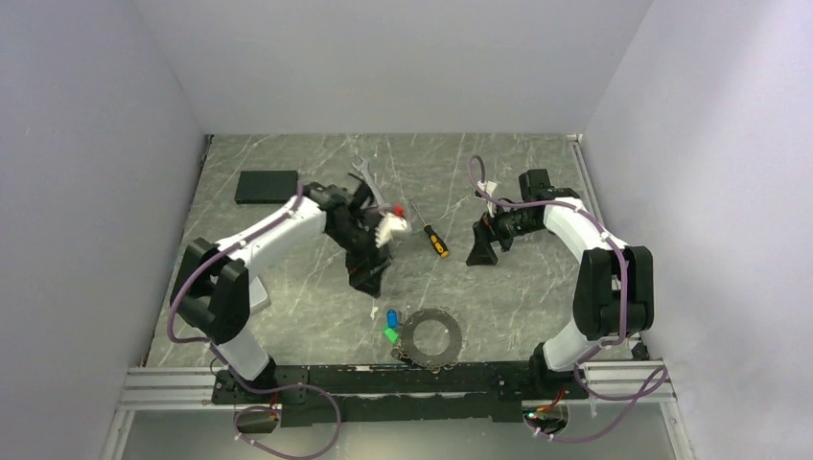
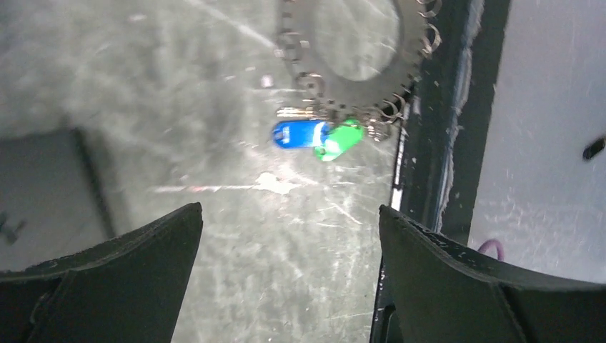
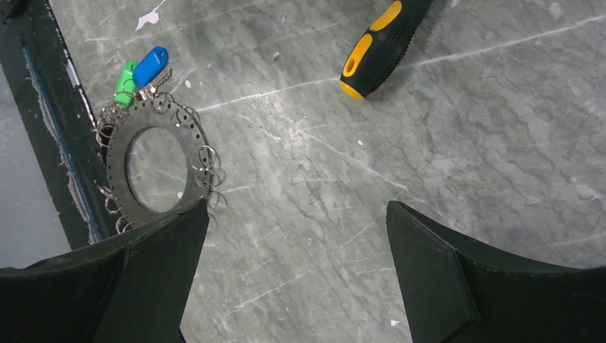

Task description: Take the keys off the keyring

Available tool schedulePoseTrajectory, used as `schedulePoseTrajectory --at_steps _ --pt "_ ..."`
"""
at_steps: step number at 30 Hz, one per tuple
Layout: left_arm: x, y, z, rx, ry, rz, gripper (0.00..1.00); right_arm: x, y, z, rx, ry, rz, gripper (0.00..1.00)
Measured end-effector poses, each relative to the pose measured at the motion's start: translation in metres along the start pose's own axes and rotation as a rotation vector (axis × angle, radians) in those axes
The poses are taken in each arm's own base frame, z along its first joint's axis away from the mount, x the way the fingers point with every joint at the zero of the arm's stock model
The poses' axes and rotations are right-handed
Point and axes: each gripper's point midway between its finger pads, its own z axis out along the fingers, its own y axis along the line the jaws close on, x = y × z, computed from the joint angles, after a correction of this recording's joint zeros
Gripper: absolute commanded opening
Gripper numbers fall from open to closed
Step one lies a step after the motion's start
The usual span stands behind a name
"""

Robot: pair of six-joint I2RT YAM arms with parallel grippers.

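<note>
A robotics lab cell: white panels enclose the marbled table on three sides; the cabled left arm and right arm are bolted to a rail at the table's near edge.

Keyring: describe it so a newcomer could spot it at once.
On the grey table, look at the near edge, between the two arm bases. The keyring lies flat there, a dark ring with a wide hole. Only it has a jagged rim of wire loops, with blue and green keys attached.
</note>
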Motion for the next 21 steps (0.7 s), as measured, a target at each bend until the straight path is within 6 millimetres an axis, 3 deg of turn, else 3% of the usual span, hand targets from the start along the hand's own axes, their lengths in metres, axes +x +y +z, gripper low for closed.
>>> schedulePoseTrajectory --at_steps 3,6,14,21 --pt "0.0 -0.034 0.024 0.079 0.078 0.115 0.91 -0.002 0.001 -0.002 -0.01 -0.006 0.014 1.0" --pt "0.002 -0.056 0.043 0.131 0.138 0.197 0.86 -0.003 -0.001 -0.006 -0.009 -0.017 0.024 1.0" --pt "0.027 -0.091 0.11 0.202 0.355 0.376 0.69 -0.001 -0.01 -0.016 0.015 -0.042 0.06 1.0" --pt "0.041 -0.111 0.143 0.212 0.457 0.503 0.56 0.002 -0.02 -0.028 0.038 -0.077 0.097 1.0"
